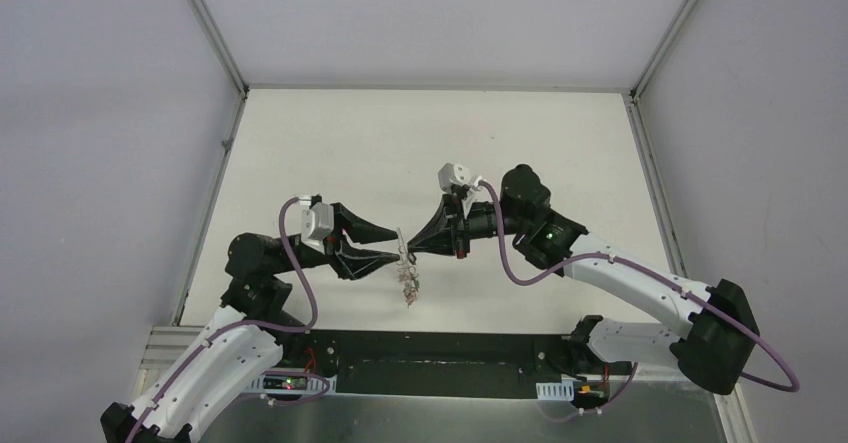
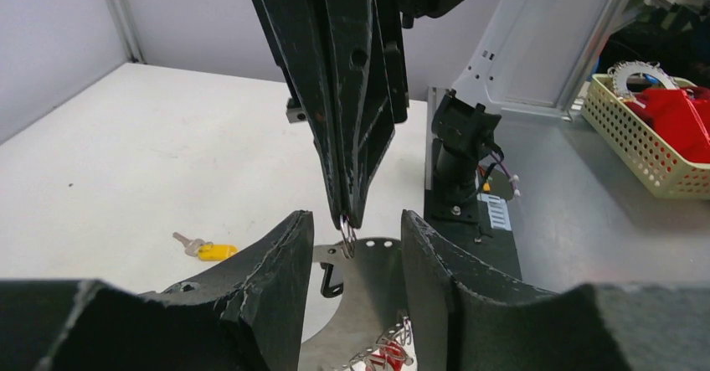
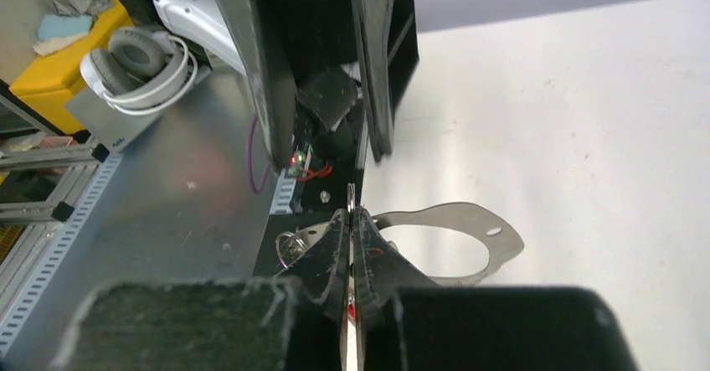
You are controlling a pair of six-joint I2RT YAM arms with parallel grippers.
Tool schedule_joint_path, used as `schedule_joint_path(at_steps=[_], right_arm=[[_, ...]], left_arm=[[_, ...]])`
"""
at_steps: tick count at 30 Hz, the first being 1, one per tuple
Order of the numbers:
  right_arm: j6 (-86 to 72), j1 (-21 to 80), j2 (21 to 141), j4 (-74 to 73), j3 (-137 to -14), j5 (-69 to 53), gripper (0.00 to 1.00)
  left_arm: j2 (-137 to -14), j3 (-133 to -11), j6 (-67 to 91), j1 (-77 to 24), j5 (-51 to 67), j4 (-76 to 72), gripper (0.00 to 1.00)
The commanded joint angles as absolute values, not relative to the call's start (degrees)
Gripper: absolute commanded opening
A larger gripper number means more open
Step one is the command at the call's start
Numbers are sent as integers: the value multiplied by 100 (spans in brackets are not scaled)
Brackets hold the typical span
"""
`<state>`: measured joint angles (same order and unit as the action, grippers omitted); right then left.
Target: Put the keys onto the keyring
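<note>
White desk point(image 1: 400, 143) with both arms meeting above its near edge. The left tool point(image 1: 400, 244) points right with its jaws partly open. The right tool point(image 3: 350, 213) points left with its jaws pressed together on a thin metal wire seen edge-on, judged to be the keyring point(image 2: 347, 239), of which only a short curve shows below the tips. Holding the loop in the air, just in front of the partly open left jaws, appears meant to give that arm free access to work on it. A bunch of keys point(image 1: 408, 285) dangles below the two tools, one with a red tag; it already hangs on the loop. A yellow-tagged key point(image 2: 205, 249) lies alone on the desk, well apart, apparently not yet threaded. A cream basket point(image 2: 624, 128) and grey headphones point(image 3: 146, 57) lie off the desk, clear of the work. The tools themselves crowd the loop.
</note>
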<state>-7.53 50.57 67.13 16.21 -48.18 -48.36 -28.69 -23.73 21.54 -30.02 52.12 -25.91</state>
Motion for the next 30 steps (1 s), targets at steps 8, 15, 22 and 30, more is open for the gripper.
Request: schedule_joint_path(at_steps=[8,15,22,30], right_arm=[[987,5084,6435,-1969,-6082,-4109,0],[1686,5083,7019,-4096,-7238,-3742,0],[1904,5105,7410,-5008,-7835,-3689,0],[1874,5142,7663,-5275,-7988,-3744,0]], left_arm=[[-2549,-3088,851,-3033,4692,-565,53],[-3027,-3138,1120,-3040,4869,-749,49],[-3379,-2998,1487,-3086,4939,-1482,48],[-3883,-2772,1742,-3387,5032,-2367,43]])
